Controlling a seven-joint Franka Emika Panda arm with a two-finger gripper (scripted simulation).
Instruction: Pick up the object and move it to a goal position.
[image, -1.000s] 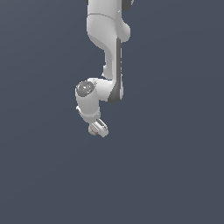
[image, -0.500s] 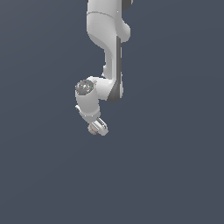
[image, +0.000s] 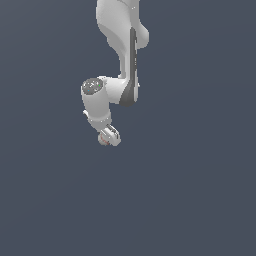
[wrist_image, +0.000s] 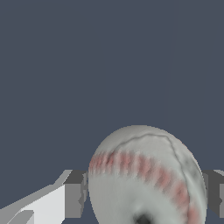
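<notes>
The off-white ball with reddish seam lines fills the space between my two fingers in the wrist view, with a finger pad against one side and the other pad against the opposite side. In the exterior view my gripper hangs below the white arm, and the ball shows only as a small pale spot with a reddish tint at the fingertips. The gripper is shut on the ball and holds it above the plain grey ground.
The white arm comes down from the top of the exterior view. Only flat dark grey ground surrounds it.
The gripper with the ball has shifted slightly; the arm has lifted a little, carrying them up and slightly to the left in the exterior view.
</notes>
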